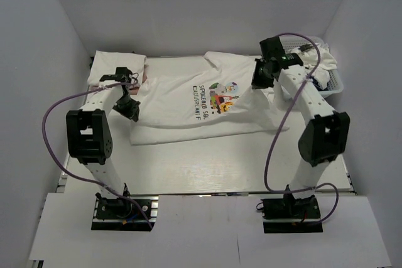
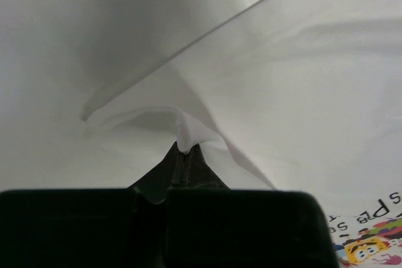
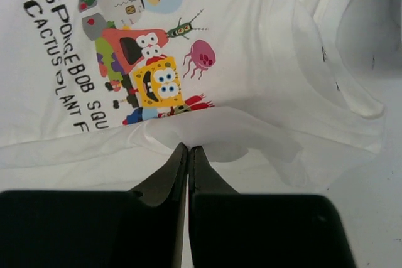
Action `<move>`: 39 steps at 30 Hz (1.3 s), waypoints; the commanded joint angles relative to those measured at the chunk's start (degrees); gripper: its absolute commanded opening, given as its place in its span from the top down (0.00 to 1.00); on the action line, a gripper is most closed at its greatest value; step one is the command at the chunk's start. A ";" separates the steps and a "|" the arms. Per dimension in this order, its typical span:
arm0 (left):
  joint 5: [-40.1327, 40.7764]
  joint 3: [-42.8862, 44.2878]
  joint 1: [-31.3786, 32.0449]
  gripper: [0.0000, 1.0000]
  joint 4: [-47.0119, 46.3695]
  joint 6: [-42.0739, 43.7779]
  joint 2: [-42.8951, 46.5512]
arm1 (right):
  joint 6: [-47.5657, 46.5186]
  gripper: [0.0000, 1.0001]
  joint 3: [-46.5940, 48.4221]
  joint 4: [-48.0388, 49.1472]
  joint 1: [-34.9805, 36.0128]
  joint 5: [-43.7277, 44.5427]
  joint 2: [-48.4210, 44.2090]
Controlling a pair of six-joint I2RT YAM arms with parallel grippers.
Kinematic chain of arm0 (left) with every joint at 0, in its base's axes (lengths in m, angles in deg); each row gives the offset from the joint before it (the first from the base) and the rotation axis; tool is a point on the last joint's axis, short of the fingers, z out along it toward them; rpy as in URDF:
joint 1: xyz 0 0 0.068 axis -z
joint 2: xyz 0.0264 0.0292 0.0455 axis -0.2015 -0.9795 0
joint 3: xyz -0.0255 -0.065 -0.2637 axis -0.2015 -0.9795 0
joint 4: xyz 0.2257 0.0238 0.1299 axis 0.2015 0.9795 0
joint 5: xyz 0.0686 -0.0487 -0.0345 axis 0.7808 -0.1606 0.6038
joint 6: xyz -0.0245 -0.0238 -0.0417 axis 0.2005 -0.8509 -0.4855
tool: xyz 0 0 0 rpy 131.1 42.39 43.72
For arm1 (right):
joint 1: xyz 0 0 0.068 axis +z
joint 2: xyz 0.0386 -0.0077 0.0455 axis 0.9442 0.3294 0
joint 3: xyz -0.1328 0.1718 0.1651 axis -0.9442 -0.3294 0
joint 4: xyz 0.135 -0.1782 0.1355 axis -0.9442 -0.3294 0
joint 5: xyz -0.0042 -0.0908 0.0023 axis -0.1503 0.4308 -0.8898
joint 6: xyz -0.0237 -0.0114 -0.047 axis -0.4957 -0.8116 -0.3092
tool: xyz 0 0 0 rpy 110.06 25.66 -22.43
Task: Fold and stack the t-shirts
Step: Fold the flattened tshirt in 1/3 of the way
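Nearest to the arm bases, the table [image 1: 220, 161] shows a bare white strip. Beyond it the printed t-shirt [image 1: 169, 101] lies spread across the middle with the chest side up, and its cartoon picture and dark lettering are toward the right half. At the left edge of the shirt the left claw [image 2: 183, 150] is closed tight on a small raised fold of white cloth. The right claw [image 3: 188, 149] is also closed and pinches a fold of the same shirt just beside the print; there the cloth rises high above the table. Farther back, a folded white shirt [image 1: 105, 67] rests in the far left corner. In the far right corner stands a basket [image 1: 336, 85] with pale cloth inside.
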 commanded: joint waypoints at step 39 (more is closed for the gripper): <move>-14.99 -7.30 3.49 0.00 -16.79 22.32 1.31 | 3.41 0.11 -17.43 33.87 -5.31 -18.10 11.55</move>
